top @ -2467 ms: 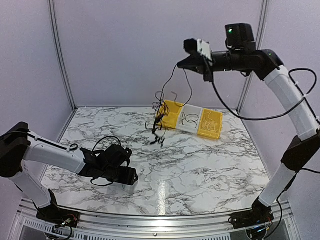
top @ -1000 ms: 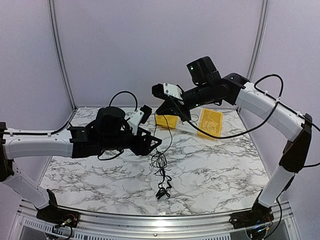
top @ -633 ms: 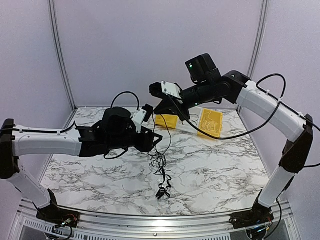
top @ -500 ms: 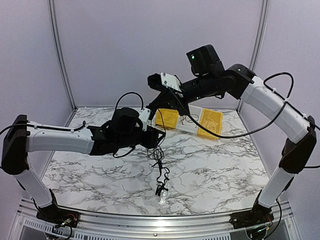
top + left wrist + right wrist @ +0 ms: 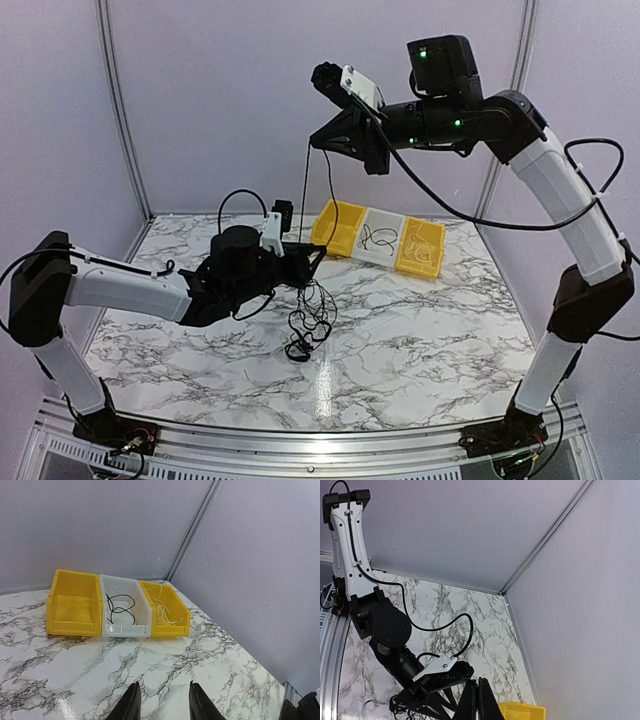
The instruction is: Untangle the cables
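Observation:
The cables are a small tangle (image 5: 308, 322) of thin black wires hanging above the marble table, with one strand (image 5: 307, 210) rising taut from it. My right gripper (image 5: 318, 141) is high above the table and shut on the top of that strand; in the right wrist view its fingers (image 5: 479, 702) are pressed together. My left gripper (image 5: 316, 257) is low, beside the strand just above the tangle. In the left wrist view it (image 5: 163, 703) is open with only table between the fingers. The tangle also shows in the right wrist view (image 5: 400, 709).
Three bins stand in a row at the back: a yellow bin (image 5: 338, 228), a clear bin (image 5: 378, 238) with one black cable in it, and a yellow bin (image 5: 420, 247) with whitish bits. They also show in the left wrist view (image 5: 125, 611). Grey walls enclose the table.
My right gripper has stayed high with the strand, holding it taut. The tangle has drawn up and shortened. My left gripper has risen and moved right, close to the strand.

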`<act>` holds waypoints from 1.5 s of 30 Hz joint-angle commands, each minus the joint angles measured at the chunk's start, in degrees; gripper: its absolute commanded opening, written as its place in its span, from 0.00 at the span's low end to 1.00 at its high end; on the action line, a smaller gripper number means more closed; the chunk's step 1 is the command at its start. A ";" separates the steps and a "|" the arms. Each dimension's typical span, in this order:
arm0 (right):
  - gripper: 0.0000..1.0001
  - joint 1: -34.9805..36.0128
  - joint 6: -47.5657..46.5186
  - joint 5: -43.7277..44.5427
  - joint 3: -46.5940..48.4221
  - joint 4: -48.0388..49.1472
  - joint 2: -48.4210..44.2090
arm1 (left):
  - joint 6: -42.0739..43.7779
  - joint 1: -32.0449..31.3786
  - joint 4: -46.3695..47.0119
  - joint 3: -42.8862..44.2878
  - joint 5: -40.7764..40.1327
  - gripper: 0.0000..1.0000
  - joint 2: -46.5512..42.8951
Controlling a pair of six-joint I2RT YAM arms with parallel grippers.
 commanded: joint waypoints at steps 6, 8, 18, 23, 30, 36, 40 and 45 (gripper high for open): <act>0.00 -0.93 0.42 9.38 4.22 35.08 -7.19 | 0.62 0.73 -12.09 -9.61 -0.28 0.54 2.30; 0.00 -2.27 -1.88 11.00 2.49 34.42 -7.11 | 2.45 -0.20 -11.60 -9.50 -2.01 0.57 -1.46; 0.00 -12.64 6.75 9.00 -20.30 36.32 -11.49 | 9.78 -2.38 -14.70 -6.45 -8.45 0.66 -14.79; 0.00 -17.04 7.92 8.44 -21.15 35.78 -9.76 | 8.13 -2.38 -17.45 -8.73 -8.38 0.68 -19.94; 0.00 -22.66 9.77 7.02 -24.98 37.00 -7.73 | 2.78 -2.39 -20.25 -11.13 -10.44 0.69 -25.96; 0.00 -27.13 10.13 6.33 -26.70 39.03 -4.32 | 2.50 -2.39 -22.43 -11.87 -12.62 0.69 -28.76; 0.00 -29.69 10.87 5.99 -26.92 40.76 -1.94 | 2.29 -2.38 -24.13 -11.52 -13.38 0.69 -29.53; 0.00 -32.67 11.54 5.81 -27.54 42.80 0.95 | 1.67 -2.38 -27.17 -10.12 -13.86 0.69 -29.76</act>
